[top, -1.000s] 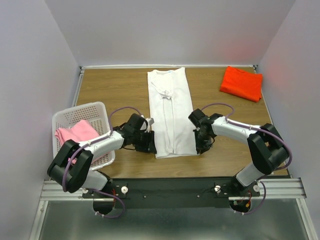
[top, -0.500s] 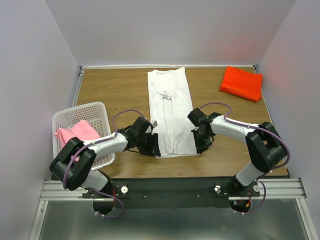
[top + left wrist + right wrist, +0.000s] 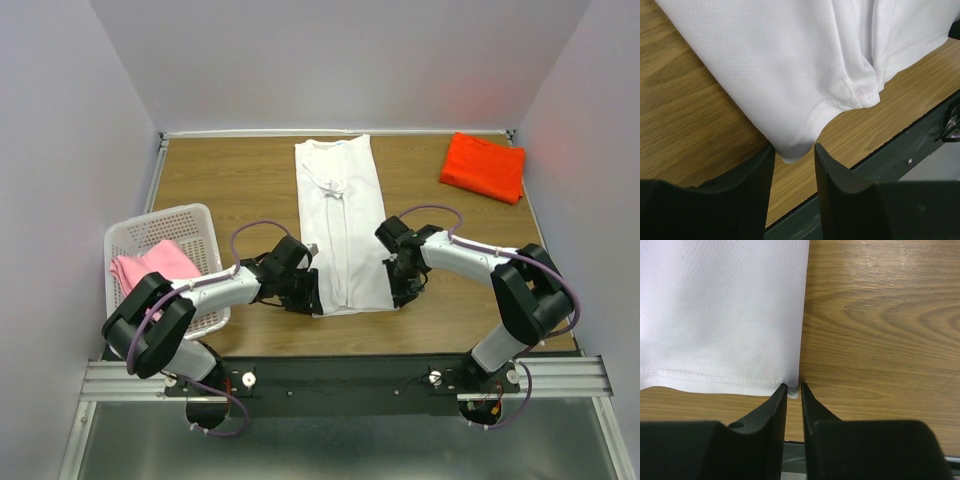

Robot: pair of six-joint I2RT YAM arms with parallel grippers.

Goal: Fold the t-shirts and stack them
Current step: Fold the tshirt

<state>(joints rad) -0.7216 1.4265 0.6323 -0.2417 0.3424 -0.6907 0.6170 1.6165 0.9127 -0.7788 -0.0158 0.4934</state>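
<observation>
Straddling the near left corner of the white t-shirt, the left tool stands with its two fingers spread. The rounded cloth corner pokes into the gap between their tips, and bare wood shows below it. Ahead of that tool the folded shirt runs away as a long narrow strip, and a second bunched fold of hem lies off to its right on the worktop.

The right tool has its fingers drawn almost together, with the very tip of the shirt's near right corner between them. The stitched hem runs off to the left of its tips, the shirt's straight side edge runs directly ahead of them, and plain wood lies to their right.

Both tools sit low at the worktop, one at each end of the near hem. The shirt lies flat between and beyond them, its collar end farthest away.

The orange-red t-shirt lies folded far ahead and to the right of the right tool, well apart from it. The pink t-shirt rests in the white basket, off to the left of the left tool.
</observation>
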